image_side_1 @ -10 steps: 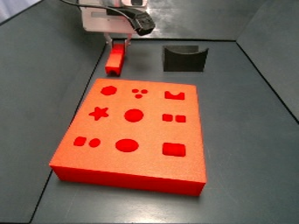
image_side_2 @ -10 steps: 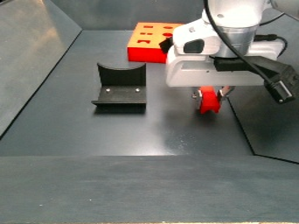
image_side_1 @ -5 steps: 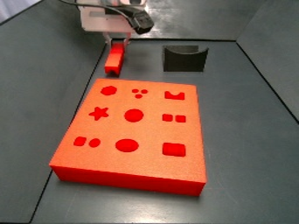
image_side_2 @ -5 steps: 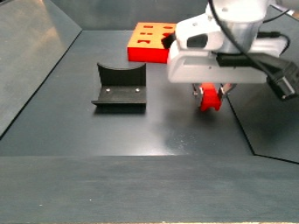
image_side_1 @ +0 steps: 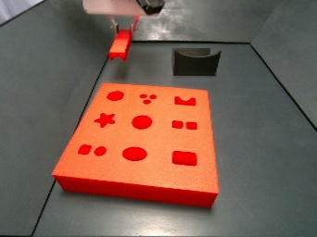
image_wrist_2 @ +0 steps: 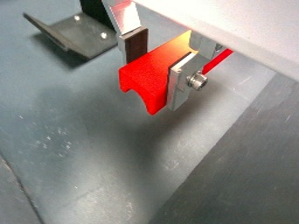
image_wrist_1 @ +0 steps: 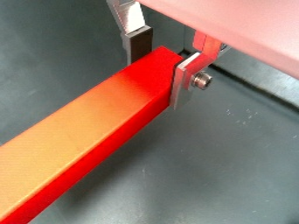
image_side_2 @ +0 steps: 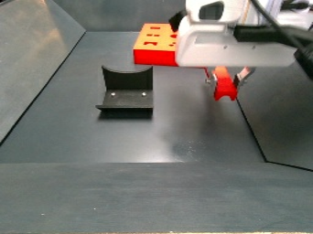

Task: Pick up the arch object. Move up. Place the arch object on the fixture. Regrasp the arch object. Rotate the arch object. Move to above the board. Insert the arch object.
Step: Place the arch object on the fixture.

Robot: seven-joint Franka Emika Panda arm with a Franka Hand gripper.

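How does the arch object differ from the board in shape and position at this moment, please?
The arch object is a slim bar; the board is a wide flat slab. The arch object hangs off the floor, clamped in the pincer; the board lies on the floor. The board's top has shaped holes; the arch object's end face is notched. Both are bright red.

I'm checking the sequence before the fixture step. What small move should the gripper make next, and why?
Probably keep lifting the bar before carrying it sideways toward the fixture. The gripper is shut on the bar, fingers clamped on either side near one end, and in a side view the bar hangs clear of the floor. The fixture's scooped top is bare, off to one side.
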